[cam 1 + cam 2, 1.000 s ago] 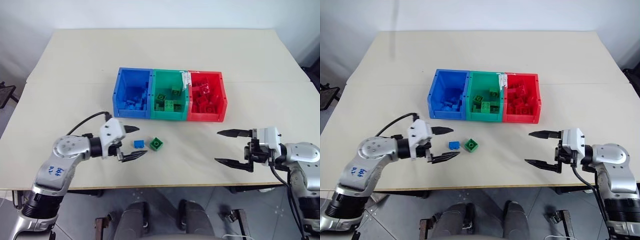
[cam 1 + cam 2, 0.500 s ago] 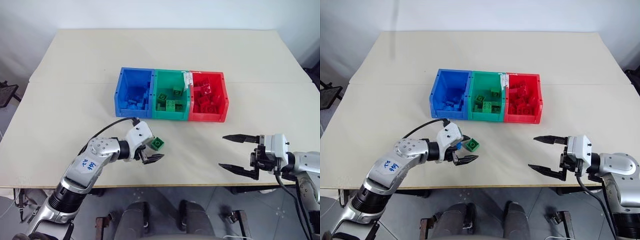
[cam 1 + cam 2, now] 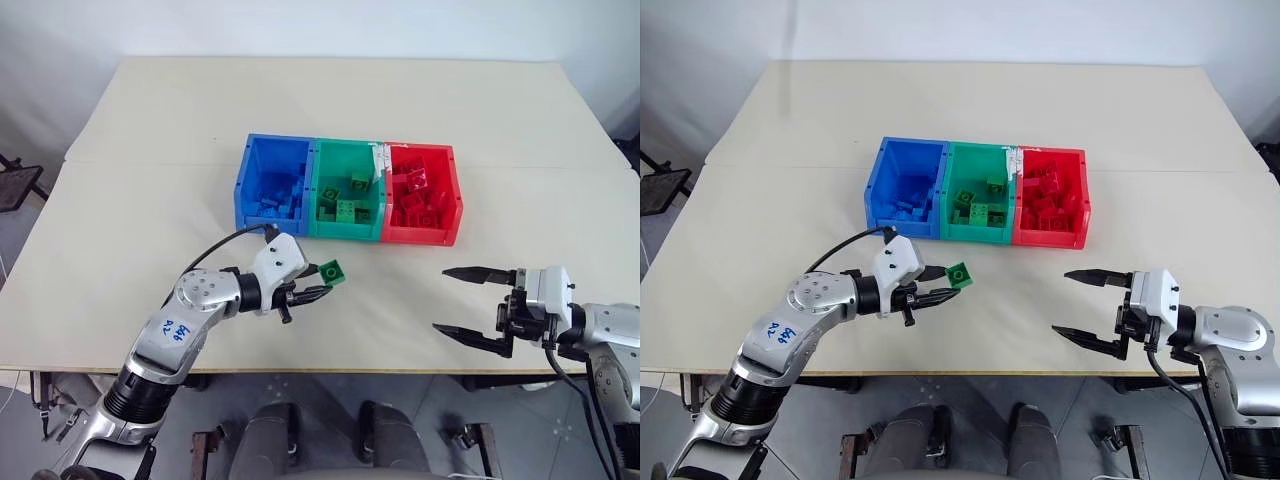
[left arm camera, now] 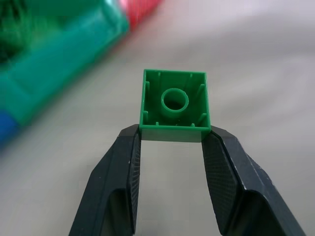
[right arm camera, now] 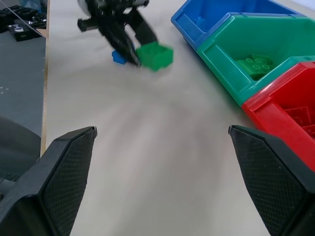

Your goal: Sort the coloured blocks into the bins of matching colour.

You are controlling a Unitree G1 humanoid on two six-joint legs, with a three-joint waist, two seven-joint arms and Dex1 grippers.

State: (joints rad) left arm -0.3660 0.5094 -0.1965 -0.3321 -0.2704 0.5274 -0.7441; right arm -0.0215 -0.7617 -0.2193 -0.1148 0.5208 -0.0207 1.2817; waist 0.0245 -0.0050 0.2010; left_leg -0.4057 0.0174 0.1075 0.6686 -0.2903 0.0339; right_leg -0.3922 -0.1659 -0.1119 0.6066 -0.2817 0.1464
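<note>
My left gripper (image 3: 314, 287) is shut on a green block (image 3: 331, 271), pinching its lower edge between both fingertips (image 4: 132, 140); the hollow underside of the green block (image 4: 174, 103) faces the wrist camera. It is held in front of the joined bins: blue (image 3: 268, 219), green (image 3: 344, 229), red (image 3: 420, 235), each holding bricks of its own colour. A small blue block (image 5: 118, 57) lies on the table just behind the left gripper. My right gripper (image 3: 442, 300) stands open over the table's front right, nothing between its fingers.
A white label (image 3: 380, 160) sits on the wall between the green and red bins. The beige table (image 3: 150, 200) stretches wide around the bins; its front edge (image 3: 380, 368) runs just below both grippers.
My left gripper moved right past the blue block to the green block and shut on it; the block now sits higher, nearer the bins. The right gripper stayed open in place.
</note>
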